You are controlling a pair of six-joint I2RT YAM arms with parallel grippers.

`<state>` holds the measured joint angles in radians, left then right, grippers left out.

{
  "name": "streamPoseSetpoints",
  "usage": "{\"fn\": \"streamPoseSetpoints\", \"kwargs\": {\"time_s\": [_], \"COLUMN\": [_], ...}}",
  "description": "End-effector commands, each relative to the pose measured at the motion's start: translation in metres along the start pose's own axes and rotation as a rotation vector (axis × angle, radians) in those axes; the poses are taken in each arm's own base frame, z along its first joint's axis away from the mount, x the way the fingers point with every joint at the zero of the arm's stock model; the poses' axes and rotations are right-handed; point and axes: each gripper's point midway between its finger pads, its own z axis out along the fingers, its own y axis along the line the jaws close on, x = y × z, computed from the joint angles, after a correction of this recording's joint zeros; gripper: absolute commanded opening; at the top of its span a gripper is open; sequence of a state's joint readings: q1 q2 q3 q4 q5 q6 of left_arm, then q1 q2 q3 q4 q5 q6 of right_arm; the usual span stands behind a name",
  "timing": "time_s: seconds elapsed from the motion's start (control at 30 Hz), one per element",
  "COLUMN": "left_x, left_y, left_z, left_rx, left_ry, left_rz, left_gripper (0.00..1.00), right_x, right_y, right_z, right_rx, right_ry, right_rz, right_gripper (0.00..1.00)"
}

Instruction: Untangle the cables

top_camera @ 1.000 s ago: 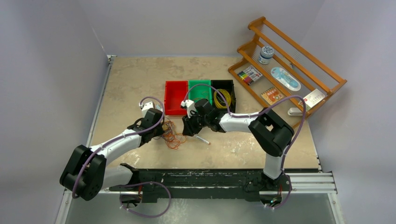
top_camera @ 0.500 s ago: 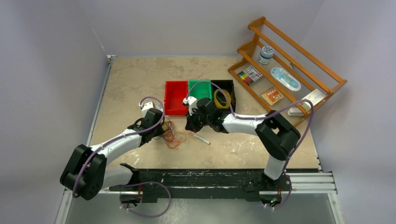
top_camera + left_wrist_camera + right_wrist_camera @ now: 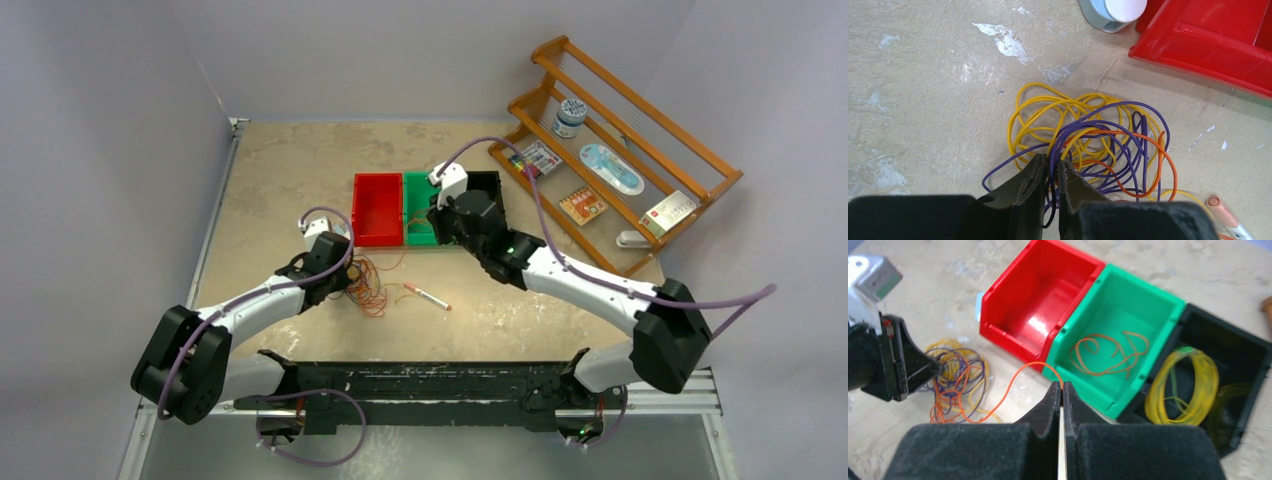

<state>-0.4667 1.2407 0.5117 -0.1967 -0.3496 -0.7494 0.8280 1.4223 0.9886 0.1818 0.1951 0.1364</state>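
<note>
Left claw (image 3: 1052,162): I see it nipping the cables (image 3: 1088,135), lower centre.
Right claw (image 3: 1062,389): clamped on orange cable (image 3: 1035,363).

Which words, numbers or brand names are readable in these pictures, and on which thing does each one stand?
No text can be read in any view.
Jar: label print, too small to read.
Marker pack: too small to read.
Blue pack: too small to read.
Orange card: too small to read.
White box: red mark, too small to read.
</note>
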Motion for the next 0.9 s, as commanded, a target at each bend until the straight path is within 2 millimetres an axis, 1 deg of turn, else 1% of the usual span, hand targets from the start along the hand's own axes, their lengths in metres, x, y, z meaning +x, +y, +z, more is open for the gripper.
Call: {"fn": "streamPoseSetpoints", "kwargs": {"time_s": [0.0, 0.07, 0.2, 0.33, 0.53, 0.67, 0.77, 0.83, 0.87], "left_x": [-0.007, -0.007, -0.007, -0.005, -0.006, -0.006, -0.006, -0.006, -0.007], "left_y": [0.000, 0.000, 0.001, 0.002, 0.003, 0.003, 0.003, 0.004, 0.004], "left_z": [0.003, 0.003, 0.003, 0.005, 0.005, 0.006, 0.006, 0.006, 0.006], "left_rx": [-0.009, -0.009, -0.012, -0.016, -0.022, -0.021, -0.025, -0.027, -0.029], "left_ry": [-0.031, -0.032, -0.035, -0.032, -0.035, -0.035, -0.036, -0.037, -0.039], "left_rz": [-0.023, -0.021, -0.021, -0.018, -0.013, -0.011, -0.012, -0.013, -0.014], "left_gripper": [0.12, 0.12, 0.13, 0.14, 0.14, 0.10, 0.04, 0.00, 0.00], "right_x": [-0.069, -0.087, -0.113, -0.138, -0.172, -0.195, -0.212, -0.223, -0.229], "right_y": [-0.044, -0.058, -0.088, -0.108, -0.120, -0.127, -0.133, -0.136, -0.138], "right_z": [-0.031, -0.044, -0.068, -0.091, -0.126, -0.152, -0.174, -0.191, -0.201], "right_rx": [0.186, 0.225, 0.306, 0.350, 0.411, 0.453, 0.488, 0.509, 0.520], "right_ry": [-0.167, -0.211, -0.281, -0.352, -0.448, -0.523, -0.583, -0.632, -0.659], "right_rz": [-0.012, -0.002, 0.022, 0.042, 0.029, 0.027, 0.033, 0.038, 0.043], "right_gripper": [0.00, 0.00, 0.00, 0.00, 0.00, 0.00, 0.00, 0.00, 0.00]}}
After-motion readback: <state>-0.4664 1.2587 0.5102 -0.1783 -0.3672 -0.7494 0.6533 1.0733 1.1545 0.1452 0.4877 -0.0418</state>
